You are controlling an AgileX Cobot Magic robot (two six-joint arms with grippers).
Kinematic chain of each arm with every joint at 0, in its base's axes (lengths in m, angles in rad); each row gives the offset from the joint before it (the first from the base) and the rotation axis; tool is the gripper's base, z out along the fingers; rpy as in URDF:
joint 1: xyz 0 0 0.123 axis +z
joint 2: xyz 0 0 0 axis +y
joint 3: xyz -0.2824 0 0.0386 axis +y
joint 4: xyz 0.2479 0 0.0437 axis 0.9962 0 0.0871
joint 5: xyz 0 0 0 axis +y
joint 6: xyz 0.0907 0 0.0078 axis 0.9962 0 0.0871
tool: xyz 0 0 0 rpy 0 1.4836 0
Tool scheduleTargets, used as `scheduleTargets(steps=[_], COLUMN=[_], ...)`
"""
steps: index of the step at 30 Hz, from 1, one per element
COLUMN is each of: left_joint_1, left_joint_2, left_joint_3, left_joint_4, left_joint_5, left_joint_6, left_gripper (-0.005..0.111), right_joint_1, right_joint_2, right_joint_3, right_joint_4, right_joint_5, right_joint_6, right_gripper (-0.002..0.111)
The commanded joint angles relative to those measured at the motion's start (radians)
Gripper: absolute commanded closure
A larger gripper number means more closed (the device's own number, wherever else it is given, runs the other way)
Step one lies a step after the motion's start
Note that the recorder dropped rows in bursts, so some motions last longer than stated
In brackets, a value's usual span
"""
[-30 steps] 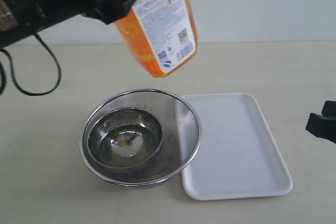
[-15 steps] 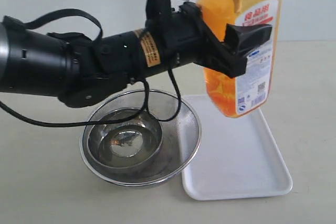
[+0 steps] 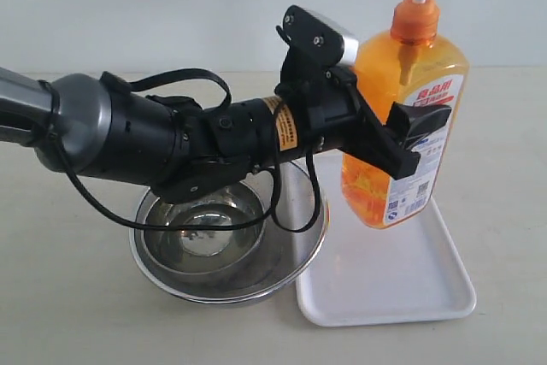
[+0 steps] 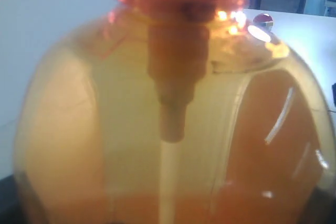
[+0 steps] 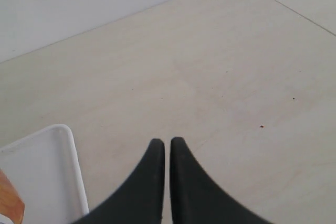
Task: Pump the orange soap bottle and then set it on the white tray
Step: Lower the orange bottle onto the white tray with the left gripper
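— Over the tray [image 3: 385, 288], toward its far end, the left gripper [image 3: 408, 130] has the bottle [image 3: 376, 185] clamped around the middle, jaws about two-thirds open. Is the base down?
— I can't tell. It looks just above the tray or barely touching, and it leans a little. I'd straighten it, lower it until the base sits flat inside the rim, then release slowly so it doesn't topple.
— And the right gripper [image 5: 167, 141]?
— Jaws pressed together on nothing, hanging over the table [image 5: 220, 66] beside a tray corner.
— Contents?
— The bottle holds plenty of orange soap, but the level is hard to read. The tray is bare. A small steel bowl [image 3: 201, 241] sits inside a bigger mesh bowl [image 3: 303, 228]; I can't make out whether there's liquid in it.
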Motion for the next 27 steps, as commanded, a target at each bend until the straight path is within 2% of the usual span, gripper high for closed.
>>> scheduleTargets(steps=[1, 14, 24, 27], left_joint_1=[-0.001, -0.001, -0.033, -0.057], left_joint_2=[0.012, 0.088, 0.088, 0.088], left_joint_3=[-0.017, -0.017, -0.017, -0.017], left_joint_4=[-0.056, -0.227, -0.344, -0.473], left_joint_5=[-0.072, -0.15, -0.115, -0.089], left_joint_6=[0.027, 0.078, 0.078, 0.149], left_gripper=[0.102, 0.102, 0.102, 0.102], right_joint_1=[0.002, 0.002, 0.002, 0.002], right_joint_2=[-0.003, -0.003, -0.003, -0.003], right_joint_3=[0.003, 0.003, 0.003, 0.003], right_joint_4=[-0.007, -0.002, -0.002, -0.002], right_joint_5=[0.014, 0.007, 0.005, 0.005], right_joint_6=[-0.004, -0.004, -0.004, -0.004], right_gripper=[0.108, 0.108, 0.108, 0.108])
